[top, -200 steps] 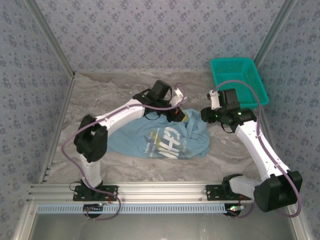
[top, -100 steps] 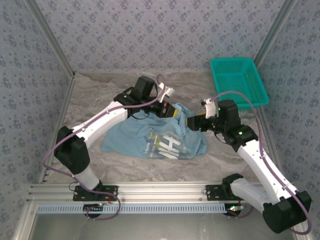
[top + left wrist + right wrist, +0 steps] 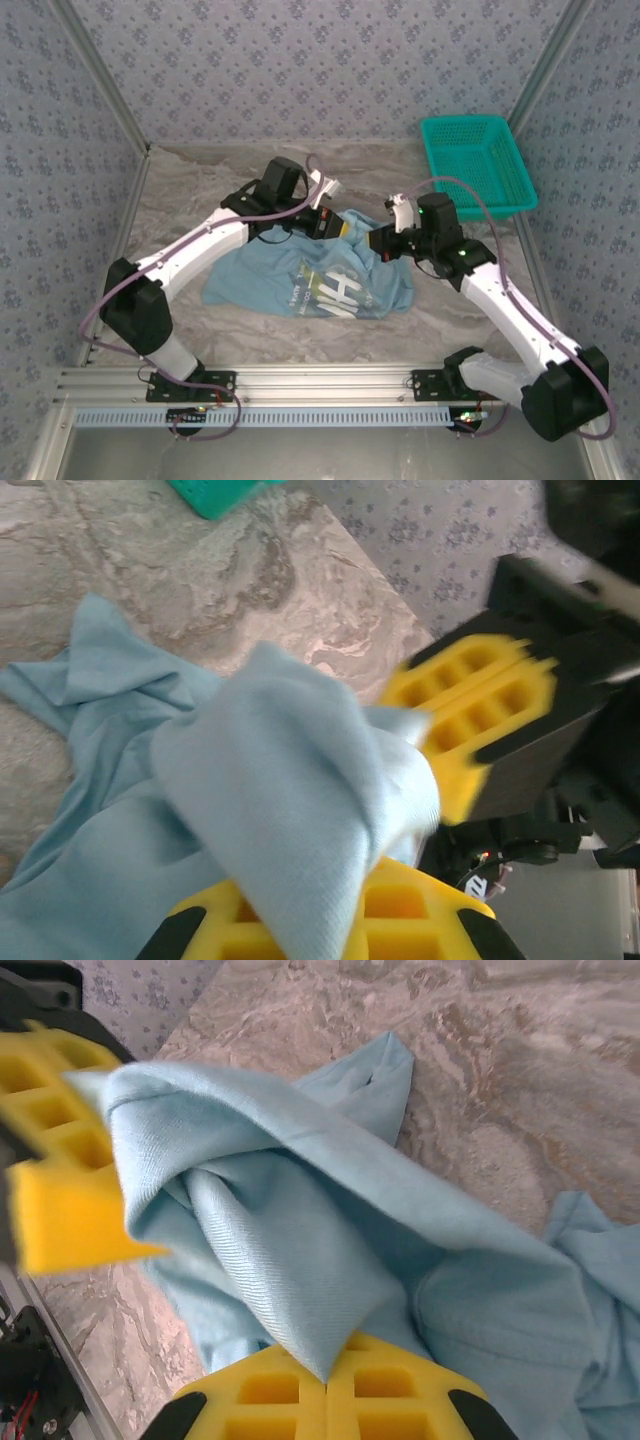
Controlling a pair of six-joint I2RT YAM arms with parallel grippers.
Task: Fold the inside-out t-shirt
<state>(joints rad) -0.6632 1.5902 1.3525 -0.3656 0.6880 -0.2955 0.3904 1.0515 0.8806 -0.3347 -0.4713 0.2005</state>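
A: Shirt, where?

B: The t-shirt [image 3: 300, 285] lies crumpled on the marble desk [image 3: 190, 200], centre of the top frame, just below the middle. White lettering faces up. Its upper-right part is bunched up where the two arms meet.

A: Left fingers?

B: The left fingers [image 3: 400, 910] are at the bottom edge of the left wrist frame, pressed together and pinching a fold of light-blue cloth. The fold rises from between them and drapes over to the left.

A: Right fingers?

B: The right fingers [image 3: 385, 1385] are at the bottom centre of the right wrist frame. The pads are shut tight with a point of the same fabric caught in the seam between them.

A: How close are the two?

B: Just beside each other. In each wrist frame the other arm's yellow pads sit at the far end of the fold. Whether the fingertips touch, cannot tell.

A: Rest of the cloth?

B: It is slack on the desk, with one edge trailing toward the top of the right wrist frame.

A: Anything else?

B: A teal basket [image 3: 478, 160] sits in the upper right of the top frame, well apart from the shirt.
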